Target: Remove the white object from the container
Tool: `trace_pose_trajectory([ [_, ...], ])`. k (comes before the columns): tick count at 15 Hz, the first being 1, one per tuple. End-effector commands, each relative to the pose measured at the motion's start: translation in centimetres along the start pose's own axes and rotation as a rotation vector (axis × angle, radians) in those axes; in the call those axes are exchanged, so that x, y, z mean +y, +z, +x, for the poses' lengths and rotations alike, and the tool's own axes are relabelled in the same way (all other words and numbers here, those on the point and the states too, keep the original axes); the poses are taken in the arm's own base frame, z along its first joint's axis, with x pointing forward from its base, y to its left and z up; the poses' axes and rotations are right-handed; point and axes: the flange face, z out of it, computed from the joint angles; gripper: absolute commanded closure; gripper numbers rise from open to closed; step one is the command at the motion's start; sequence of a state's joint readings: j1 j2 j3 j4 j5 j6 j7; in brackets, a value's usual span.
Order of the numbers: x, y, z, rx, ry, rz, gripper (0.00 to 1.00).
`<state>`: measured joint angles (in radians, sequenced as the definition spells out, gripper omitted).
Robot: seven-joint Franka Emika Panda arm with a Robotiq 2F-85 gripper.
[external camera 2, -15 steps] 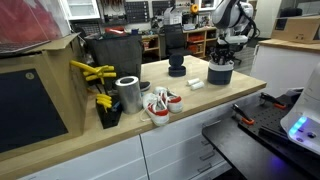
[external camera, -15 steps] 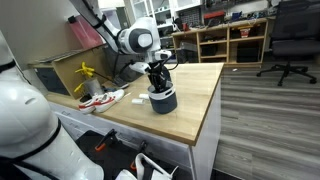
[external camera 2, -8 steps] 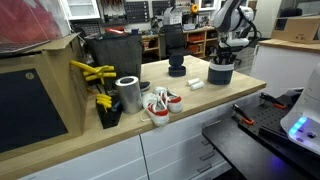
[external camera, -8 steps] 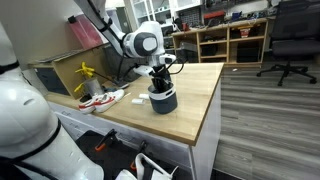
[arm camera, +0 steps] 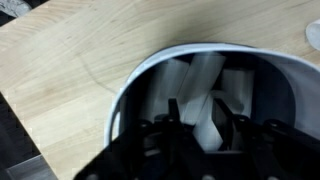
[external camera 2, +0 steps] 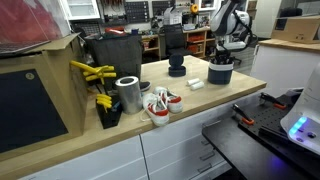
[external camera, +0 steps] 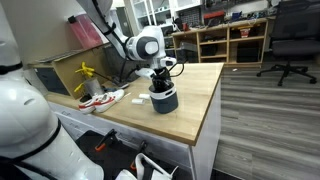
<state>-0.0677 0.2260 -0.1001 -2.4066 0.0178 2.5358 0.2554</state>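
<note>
The container, a short round dark tub, stands on the wooden table in both exterior views (external camera: 164,101) (external camera 2: 220,75). Its pale rim fills the wrist view (arm camera: 128,85). My gripper (external camera: 158,86) (external camera 2: 221,62) reaches straight down into the tub. In the wrist view the fingers (arm camera: 197,118) are spread apart over a flat white object (arm camera: 205,85) lying in the tub. More white shows on the tub floor beside it. A second small white piece (external camera 2: 195,86) lies on the table outside the tub.
A white-and-red bundle (external camera: 100,99) (external camera 2: 158,103) lies nearer the table's middle. A metal can (external camera 2: 128,93), yellow tools (external camera 2: 95,75) and a black wedge-shaped object (external camera 2: 176,66) stand further along. The table edge runs close beside the tub.
The arm's wrist has shifted slightly sideways above the tub. The gripper has moved further down inside the tub, and the tub has not moved.
</note>
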Motion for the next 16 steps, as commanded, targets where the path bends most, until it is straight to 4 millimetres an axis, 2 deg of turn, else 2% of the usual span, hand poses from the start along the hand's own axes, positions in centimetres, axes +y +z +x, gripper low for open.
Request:
trace_pose_trajectory([
  [1, -1.2, -0.8, 0.5, 0.017, -0.023, 0.034, 0.47],
  [2, -1.5, -0.9, 0.5, 0.02, -0.028, 0.038, 0.38],
  [4, -1.9, -0.6, 0.5, 0.027, -0.035, 0.033, 0.38],
  [5, -2.0, -0.1, 0.5, 0.03, -0.038, 0.025, 0.33],
  [8, -2.1, 1.5, 0.2, 0.032, -0.049, -0.003, 0.39],
  [9, -2.1, 1.8, 0.2, 0.032, -0.055, -0.007, 0.45],
  [10, -2.1, 2.1, 0.1, 0.034, -0.058, -0.009, 0.43],
  [16, -2.1, 2.8, -0.1, 0.056, -0.077, -0.014, 0.47],
])
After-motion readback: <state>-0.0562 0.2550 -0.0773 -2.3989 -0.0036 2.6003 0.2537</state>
